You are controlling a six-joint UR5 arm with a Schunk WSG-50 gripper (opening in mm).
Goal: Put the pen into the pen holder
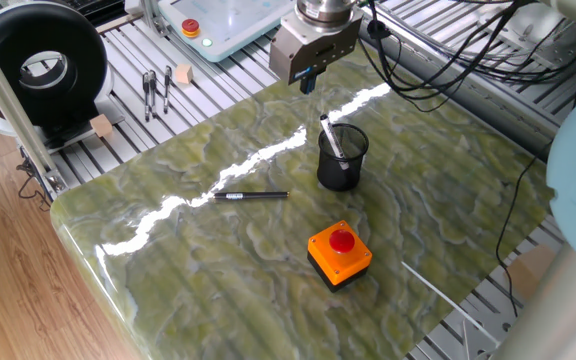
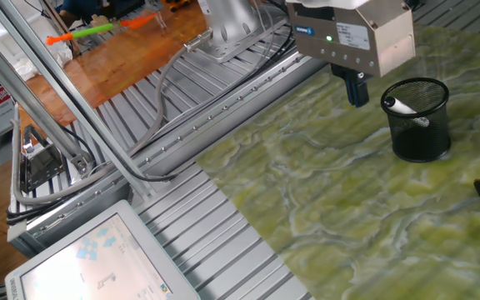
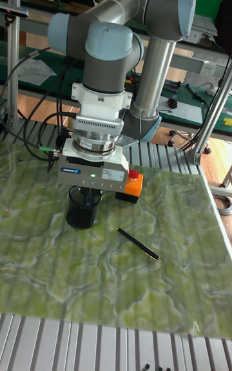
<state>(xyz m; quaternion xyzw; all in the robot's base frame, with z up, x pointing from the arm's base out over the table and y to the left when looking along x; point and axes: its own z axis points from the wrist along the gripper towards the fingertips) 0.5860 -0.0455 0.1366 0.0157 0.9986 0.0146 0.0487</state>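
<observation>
The pale pen (image 1: pixel 329 135) stands tilted inside the black mesh pen holder (image 1: pixel 342 160), its black end leaning on the rim (image 2: pixel 398 105). The holder (image 2: pixel 419 125) sits upright on the green marbled table, partly behind the gripper body in the tall view (image 3: pixel 82 210). My gripper (image 1: pixel 309 82) hangs above the table, up and to the side of the holder, apart from it (image 2: pixel 357 90). Its short dark fingers appear slightly parted with nothing between them (image 3: pixel 86 196).
A black pen with a silvery middle (image 1: pixel 251 196) lies flat on the table left of the holder. An orange button box (image 1: pixel 339 252) stands in front of the holder. Cables trail along the table's far right edge. A black reel (image 1: pixel 38 65) stands beyond the left edge.
</observation>
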